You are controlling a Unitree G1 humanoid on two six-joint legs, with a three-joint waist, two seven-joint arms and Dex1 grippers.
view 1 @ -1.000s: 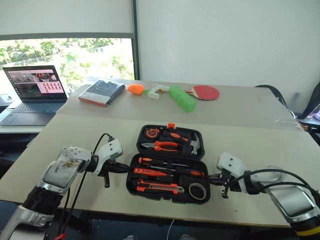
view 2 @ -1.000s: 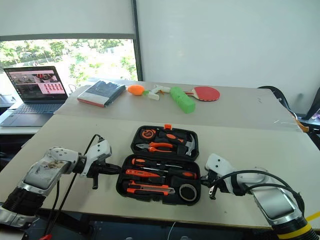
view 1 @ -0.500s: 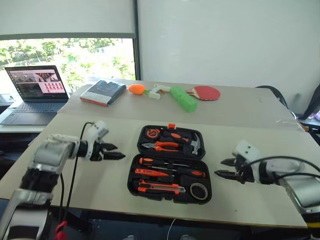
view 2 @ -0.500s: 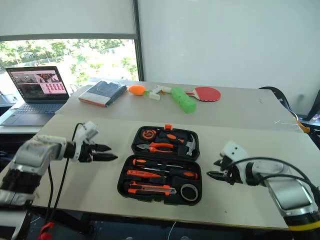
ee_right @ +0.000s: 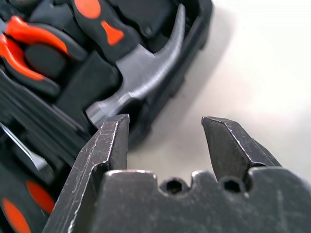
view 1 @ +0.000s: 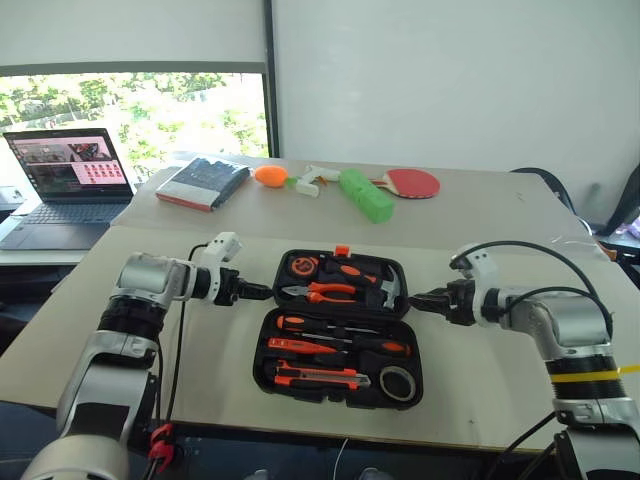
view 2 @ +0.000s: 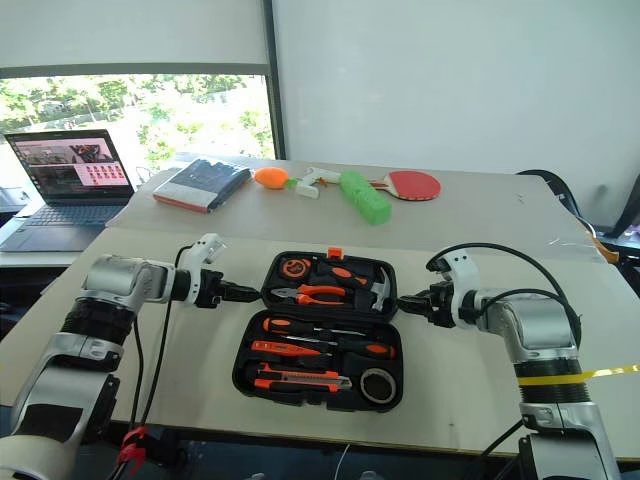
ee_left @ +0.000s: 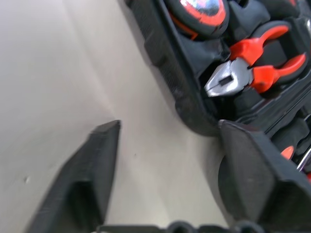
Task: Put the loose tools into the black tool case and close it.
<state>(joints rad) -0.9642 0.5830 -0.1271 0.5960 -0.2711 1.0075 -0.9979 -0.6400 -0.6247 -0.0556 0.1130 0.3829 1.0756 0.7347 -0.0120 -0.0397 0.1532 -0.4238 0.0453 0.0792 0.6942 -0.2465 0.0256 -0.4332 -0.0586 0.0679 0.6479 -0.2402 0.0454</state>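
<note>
Beige table (view 1: 500, 385), open black tool case (view 1: 340, 330), no legible writing

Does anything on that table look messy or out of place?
Nothing stands out. The black tool case lies open and flat with its tools seated in their slots, and the left gripper and right gripper sit open at either side of its far half.

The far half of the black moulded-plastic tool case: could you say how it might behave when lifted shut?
The far half of the black moulded-plastic tool case looks rigid, so it should pivot as one piece. Carrying a steel claw hammer and orange-handled pliers, it is probably heavy; they may shift if loosely seated.
</note>
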